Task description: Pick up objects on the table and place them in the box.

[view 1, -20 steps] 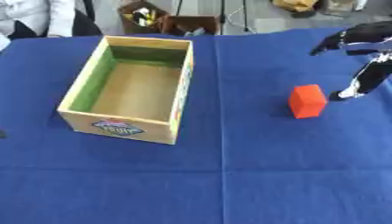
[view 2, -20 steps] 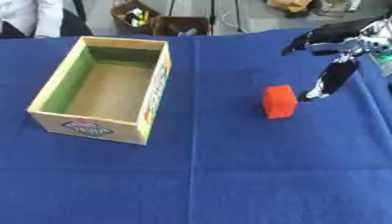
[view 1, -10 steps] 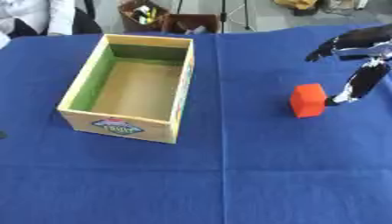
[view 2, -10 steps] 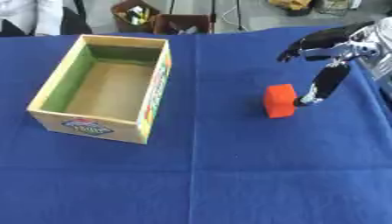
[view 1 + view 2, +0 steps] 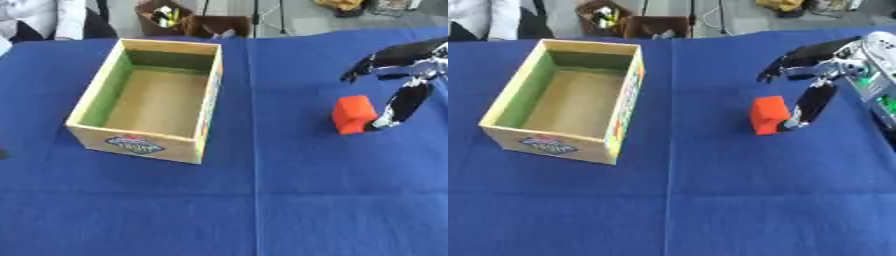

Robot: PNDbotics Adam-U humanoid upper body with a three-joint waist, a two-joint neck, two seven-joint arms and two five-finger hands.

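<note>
The right hand (image 5: 826, 70) comes in from the right side and stands spread open over the red block (image 5: 769, 115) — fingers reach forward above and beyond the block, the thumb (image 5: 805, 107) hangs down with its tip at the block's right face, touching it or just short of it; which of the two I cannot tell. It holds nothing. The block sits on the blue tablecloth (image 5: 710, 200), well apart from the wooden box (image 5: 566, 100), which stands open and empty to the left. The left hand shows in neither view.

The main risk, as I judge it, is that only one side of the block is covered. If the thumb presses in before the fingers come down on the far face, the block may slide or turn on the cloth — away from the grasp. A close from this spread could also catch only an upper edge, and the block might then tip or drop out on the way across. The cloth itself could bunch under a dragging fingertip. At the box, a low carry could strike the near wall and spill the block outside.
</note>
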